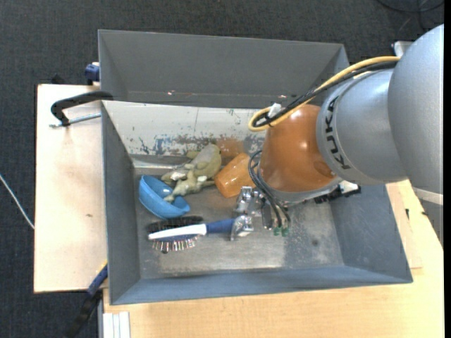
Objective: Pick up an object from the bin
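End effector (244, 218) on blue brush handle (218, 227)

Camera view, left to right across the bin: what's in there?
Blue scoop → beige toy figure → orange block. The hairbrush is left out because it spans below all three.

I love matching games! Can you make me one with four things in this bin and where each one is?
1 brush
2 blue scoop
3 tan soft toy
4 orange block

A at the back wall, just behind the scoop
B nearest the front, handle at the gripper
C tucked against the arm's orange cover
D on the left, behind the brush

Pairs: 1-B, 2-D, 3-A, 4-C
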Tool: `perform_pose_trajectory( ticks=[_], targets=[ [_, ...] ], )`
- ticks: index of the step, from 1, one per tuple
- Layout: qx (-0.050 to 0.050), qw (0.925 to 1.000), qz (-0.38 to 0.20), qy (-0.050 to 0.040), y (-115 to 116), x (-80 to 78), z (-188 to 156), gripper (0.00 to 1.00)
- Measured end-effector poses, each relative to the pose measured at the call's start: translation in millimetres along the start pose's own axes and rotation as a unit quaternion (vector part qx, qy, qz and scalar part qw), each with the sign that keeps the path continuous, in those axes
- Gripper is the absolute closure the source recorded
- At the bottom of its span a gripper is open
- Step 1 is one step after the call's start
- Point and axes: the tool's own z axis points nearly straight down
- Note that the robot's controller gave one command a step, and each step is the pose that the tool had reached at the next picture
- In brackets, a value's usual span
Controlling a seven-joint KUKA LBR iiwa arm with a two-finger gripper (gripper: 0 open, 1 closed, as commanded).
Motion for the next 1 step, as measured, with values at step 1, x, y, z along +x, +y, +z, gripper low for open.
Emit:
perform_pose_trajectory(
  ticks=[1],
  targets=[
    [0.001, 0.9989, -0.047, -0.0012, 20.2, -2.9, -163.2, 1.0]
  ],
)
